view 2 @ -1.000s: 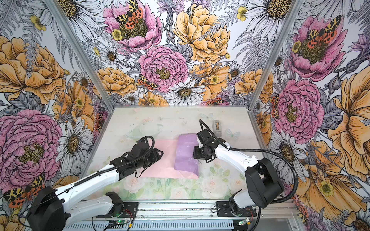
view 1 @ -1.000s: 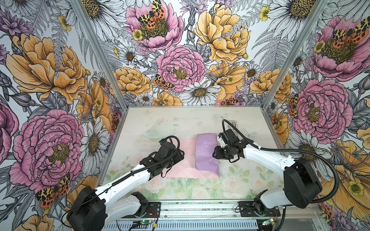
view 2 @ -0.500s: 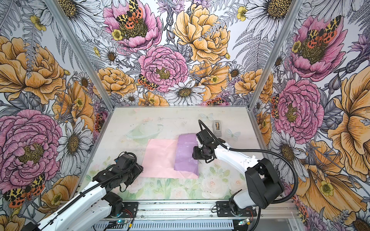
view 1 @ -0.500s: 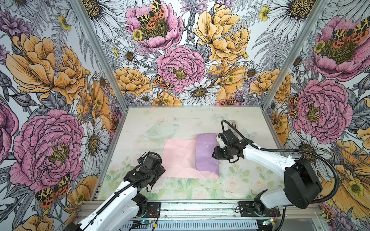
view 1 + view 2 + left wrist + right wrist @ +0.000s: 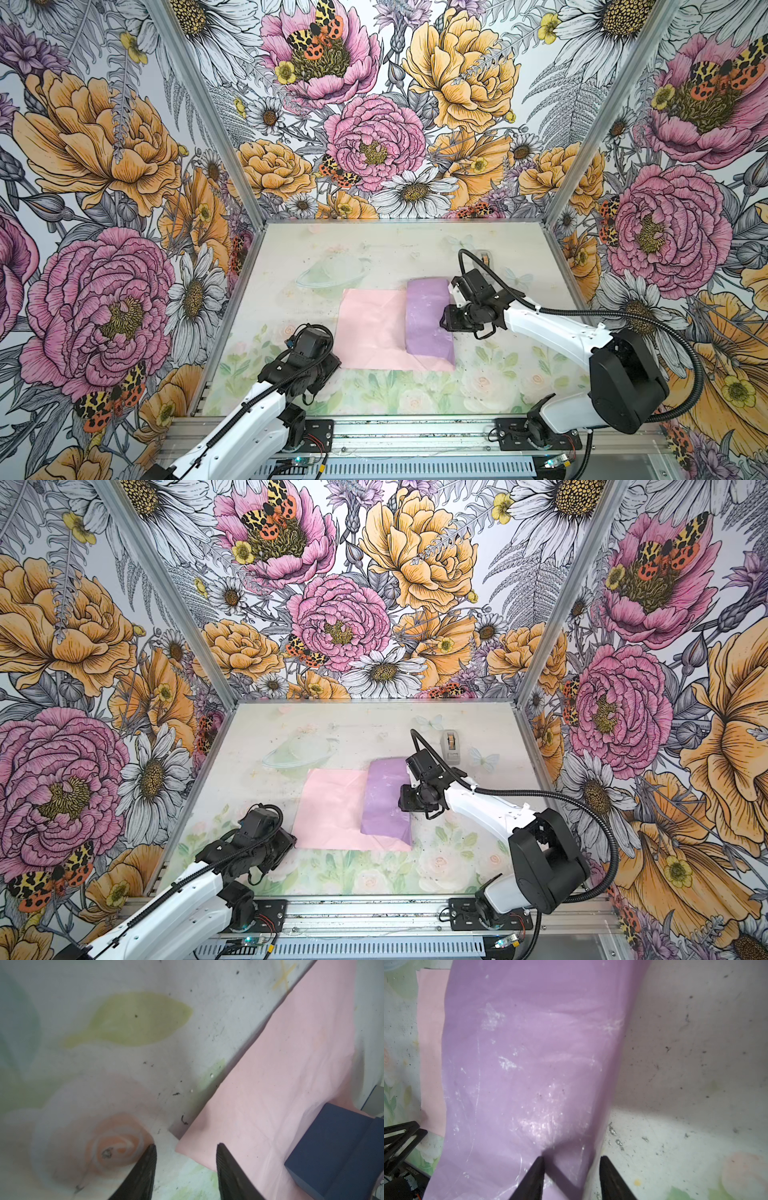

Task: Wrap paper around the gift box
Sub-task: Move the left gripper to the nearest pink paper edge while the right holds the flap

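The paper lies mid-table in both top views, its pale pink face [image 5: 372, 328] up and flat. Its right part is folded over, lilac face [image 5: 426, 316] up, and humps over the gift box. The navy gift box [image 5: 336, 1157] shows only in the left wrist view, under the raised flap. My left gripper [image 5: 187, 1147] is open and low at the sheet's near left corner [image 5: 332, 365], with that corner lying between its fingertips, ungripped. My right gripper [image 5: 572, 1159] is open at the lilac fold's right edge [image 5: 446, 322], one fingertip on the lilac paper and the other over the table.
A grey tape dispenser [image 5: 451, 744] stands behind the right arm near the back right. The floral table mat [image 5: 415, 390] is ringed by aluminium posts and flowered walls. The right arm's cable [image 5: 469, 257] loops above the paper's far right.
The left arm has drawn back from over the pink sheet towards the near left corner, uncovering the sheet, and its jaws have narrowed. The right arm and the lilac fold have not moved.
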`<action>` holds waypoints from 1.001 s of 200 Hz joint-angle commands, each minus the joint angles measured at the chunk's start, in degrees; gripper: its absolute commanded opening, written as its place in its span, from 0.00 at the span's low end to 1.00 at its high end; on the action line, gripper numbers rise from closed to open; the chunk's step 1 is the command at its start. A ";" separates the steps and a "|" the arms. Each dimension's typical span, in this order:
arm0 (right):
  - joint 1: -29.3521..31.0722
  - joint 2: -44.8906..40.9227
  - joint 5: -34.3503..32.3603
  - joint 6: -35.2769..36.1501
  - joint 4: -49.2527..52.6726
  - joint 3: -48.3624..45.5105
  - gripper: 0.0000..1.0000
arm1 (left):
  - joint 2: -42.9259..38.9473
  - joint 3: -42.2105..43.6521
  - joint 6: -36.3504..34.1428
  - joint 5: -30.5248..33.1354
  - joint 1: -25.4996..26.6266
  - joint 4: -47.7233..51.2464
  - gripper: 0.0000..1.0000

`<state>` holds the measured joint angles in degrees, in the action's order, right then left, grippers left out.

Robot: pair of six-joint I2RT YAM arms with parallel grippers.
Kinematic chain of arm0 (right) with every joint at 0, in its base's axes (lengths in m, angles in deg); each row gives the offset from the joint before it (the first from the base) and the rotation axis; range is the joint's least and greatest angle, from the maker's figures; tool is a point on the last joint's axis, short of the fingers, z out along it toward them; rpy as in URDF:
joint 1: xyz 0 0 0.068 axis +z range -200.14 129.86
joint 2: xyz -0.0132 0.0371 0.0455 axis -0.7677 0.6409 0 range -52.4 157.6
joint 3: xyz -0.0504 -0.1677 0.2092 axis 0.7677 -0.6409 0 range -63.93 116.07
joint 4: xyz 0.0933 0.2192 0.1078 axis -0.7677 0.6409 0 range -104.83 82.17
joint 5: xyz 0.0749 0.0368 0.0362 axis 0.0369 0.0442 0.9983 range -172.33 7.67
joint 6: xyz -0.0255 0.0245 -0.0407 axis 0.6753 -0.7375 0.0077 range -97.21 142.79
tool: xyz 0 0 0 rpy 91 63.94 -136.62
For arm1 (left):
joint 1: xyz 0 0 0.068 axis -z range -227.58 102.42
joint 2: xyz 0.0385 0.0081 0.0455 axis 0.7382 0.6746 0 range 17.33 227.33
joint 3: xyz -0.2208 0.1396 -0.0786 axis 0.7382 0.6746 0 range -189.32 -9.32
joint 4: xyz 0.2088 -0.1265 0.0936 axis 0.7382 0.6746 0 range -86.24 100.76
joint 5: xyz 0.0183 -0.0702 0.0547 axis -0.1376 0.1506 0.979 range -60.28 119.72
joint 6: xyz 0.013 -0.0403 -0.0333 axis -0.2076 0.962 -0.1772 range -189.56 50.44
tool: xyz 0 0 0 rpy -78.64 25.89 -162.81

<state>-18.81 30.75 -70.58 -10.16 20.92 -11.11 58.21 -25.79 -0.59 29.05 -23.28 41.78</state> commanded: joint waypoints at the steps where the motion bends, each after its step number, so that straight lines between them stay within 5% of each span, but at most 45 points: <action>1: 0.75 -0.88 -0.66 1.03 0.86 -0.35 0.45 | 0.03 2.17 0.29 -3.67 -0.98 -5.31 0.42; 110: 1.01 -1.39 -1.10 1.23 0.81 -0.45 0.44 | 2.31 3.25 -1.10 -5.11 -2.51 -11.56 0.35; 163: 1.06 -1.42 -1.11 1.35 0.78 -0.55 0.44 | 2.10 2.78 -2.43 -4.35 -2.59 -10.28 0.08; 200: 1.09 -1.21 -1.26 1.48 0.82 -0.61 0.44 | 2.59 0.59 -5.46 -4.10 -2.51 -9.55 0.00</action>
<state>-18.22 30.54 -71.17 -10.09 20.90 -11.15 60.59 -23.14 -3.02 24.72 -25.38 31.97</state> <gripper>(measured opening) 0.440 0.043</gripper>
